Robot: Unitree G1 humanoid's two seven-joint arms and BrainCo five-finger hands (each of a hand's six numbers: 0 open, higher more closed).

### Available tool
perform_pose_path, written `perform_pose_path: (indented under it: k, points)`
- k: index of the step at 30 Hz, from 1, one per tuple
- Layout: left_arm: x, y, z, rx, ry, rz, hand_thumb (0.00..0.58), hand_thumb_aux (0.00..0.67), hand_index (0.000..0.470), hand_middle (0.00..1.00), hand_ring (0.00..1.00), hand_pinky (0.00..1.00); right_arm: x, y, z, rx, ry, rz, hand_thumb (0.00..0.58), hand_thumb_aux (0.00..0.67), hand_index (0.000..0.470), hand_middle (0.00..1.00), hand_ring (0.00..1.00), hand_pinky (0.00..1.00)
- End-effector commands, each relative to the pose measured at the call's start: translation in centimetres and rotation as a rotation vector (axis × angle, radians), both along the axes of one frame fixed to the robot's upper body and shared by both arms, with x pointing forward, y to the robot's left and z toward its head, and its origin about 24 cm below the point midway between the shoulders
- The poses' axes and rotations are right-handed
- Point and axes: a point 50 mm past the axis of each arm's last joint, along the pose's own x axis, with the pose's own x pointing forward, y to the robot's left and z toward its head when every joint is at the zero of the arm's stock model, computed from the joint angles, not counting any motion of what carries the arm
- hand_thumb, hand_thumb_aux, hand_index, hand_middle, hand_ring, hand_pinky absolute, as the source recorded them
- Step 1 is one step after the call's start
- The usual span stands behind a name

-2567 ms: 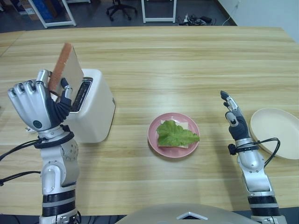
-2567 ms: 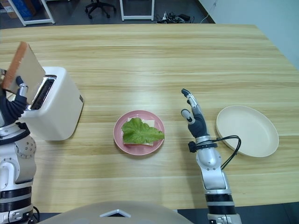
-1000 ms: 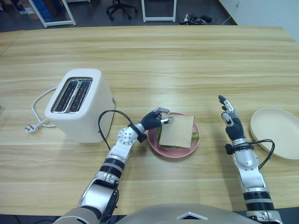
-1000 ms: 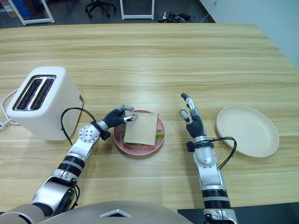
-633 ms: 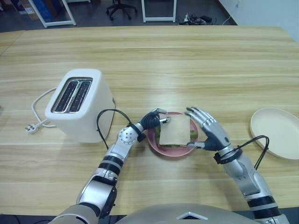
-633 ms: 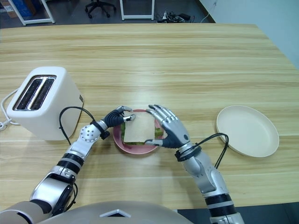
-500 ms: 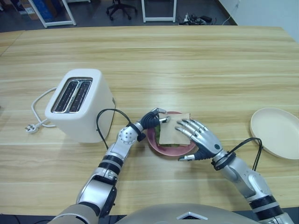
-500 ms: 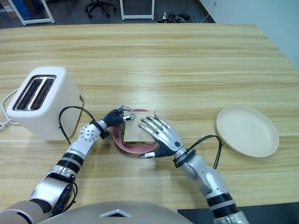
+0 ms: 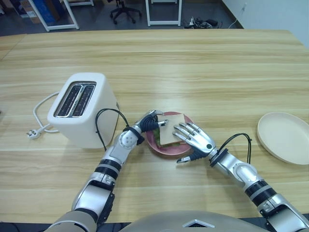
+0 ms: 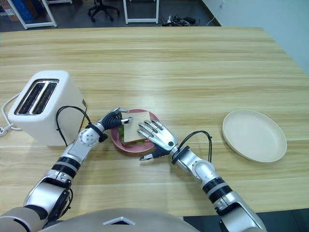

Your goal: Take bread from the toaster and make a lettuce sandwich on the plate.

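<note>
Top slice: the pale square slice of bread lies flat on the round pink plate, just below the centre of the frame, with a sliver of green lettuce leaf showing at its left edge
Left hand: the left hand sits at the slice's upper-left corner, fingers curled in and apparently pinching that corner
Right hand: the right hand is palm down with fingers spread wide and grips nothing; its fingertips lie over the slice's right half, though contact cannot be told
Key relation: the slice lies between the hands, left hand to its frame-left, right hand to its lower right, both equally near; being square, it has no long axis to align
Next move, as a judgement: the left hand lets go while the right steadies
Around: the white two-slot toaster stands at left, the empty cream plate at far right
</note>
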Motion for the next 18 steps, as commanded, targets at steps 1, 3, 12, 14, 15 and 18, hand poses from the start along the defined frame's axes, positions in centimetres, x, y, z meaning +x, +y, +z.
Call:
perform_pose_path:
  k: [1, 3, 12, 14, 15, 18]
  points:
    - [0.7, 0.1, 4.0, 0.229, -0.416, 0.117, 0.000, 0.000, 0.000, 0.00, 0.00, 0.00, -4.1, -1.6, -5.9, -0.266, 0.290, 0.019, 0.000, 0.000, 0.000, 0.00, 0.00, 0.00]
    - [0.9, 1.0, 6.0, 0.341, -0.599, 0.235, 0.000, 0.000, 0.000, 0.00, 0.00, 0.00, -4.5, -1.6, -6.2, -0.279, 0.309, 0.021, 0.000, 0.000, 0.000, 0.00, 0.00, 0.00]
    - [-2.2, 2.4, 10.4, 0.279, -0.879, 0.429, 0.000, 0.000, 0.000, 0.00, 0.00, 0.00, -4.6, -1.5, -5.8, -0.250, 0.317, 0.012, 0.000, 0.000, 0.000, 0.00, 0.00, 0.00]
    - [-2.7, 2.5, 9.6, 0.183, -0.787, 0.422, 0.000, 0.000, 0.000, 0.00, 0.00, 0.00, -4.1, -1.3, -4.8, -0.167, 0.279, 0.003, 0.000, 0.000, 0.000, 0.00, 0.00, 0.00]
    - [-2.9, 2.6, 9.0, 0.157, -0.747, 0.421, 0.000, 0.000, 0.000, 0.00, 0.00, 0.00, -3.7, -1.1, -3.9, -0.094, 0.240, 0.000, 0.000, 0.000, 0.000, 0.00, 0.00, 0.00]
    - [-3.4, 2.7, 6.9, 0.087, -0.626, 0.419, 0.000, 0.000, 0.000, 0.00, 0.00, 0.00, -2.5, -0.9, -0.4, 0.141, 0.088, -0.017, 0.000, 0.000, 0.000, 0.00, 0.00, 0.00]
